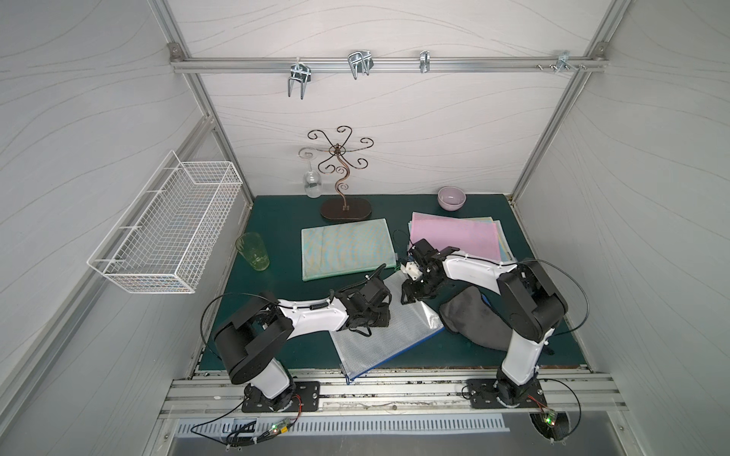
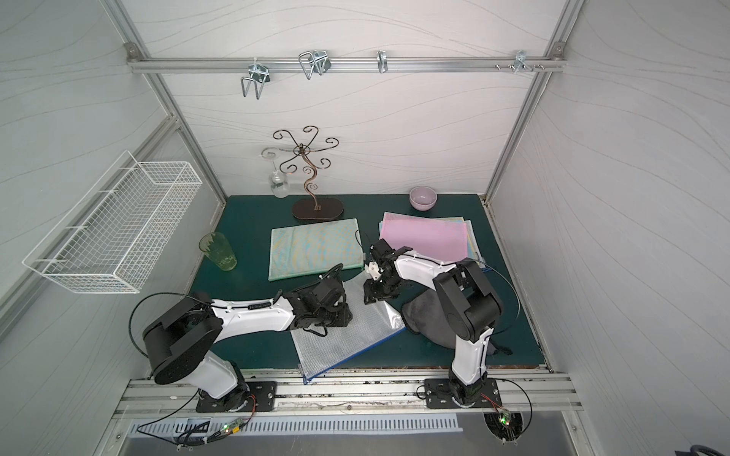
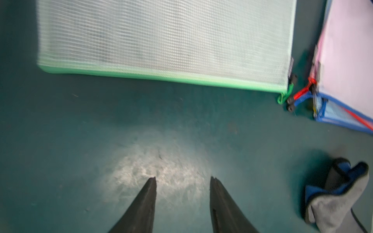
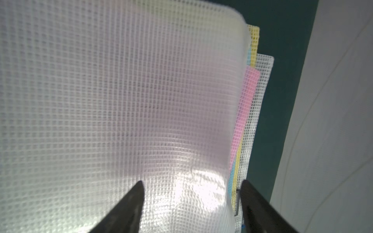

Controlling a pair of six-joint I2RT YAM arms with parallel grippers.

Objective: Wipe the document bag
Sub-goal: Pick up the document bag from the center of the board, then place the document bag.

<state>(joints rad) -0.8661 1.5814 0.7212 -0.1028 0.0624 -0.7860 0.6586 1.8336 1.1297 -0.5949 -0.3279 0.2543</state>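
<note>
White booth, green mat (image 1: 276, 300). Item: document bag (image 1: 379, 339), front centre, flat, right corner curled up. The left gripper (image 3: 183, 178): jaws partly apart, empty. The right gripper (image 4: 191, 181): jaws half apart astride that corner, apparently not pinching. Advice: pin bag flat, wipe with grey cloth (image 1: 474, 319) alongside.

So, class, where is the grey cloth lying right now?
In both top views the grey cloth lies crumpled on the green mat, on the robot's right, beside the blue-edged mesh bag, partly hidden by the right arm.

white grid-mesh document bag (image 1: 375, 339) with blue edge, grey cloth (image 1: 474, 321), dark green mat (image 1: 284, 276).
</note>
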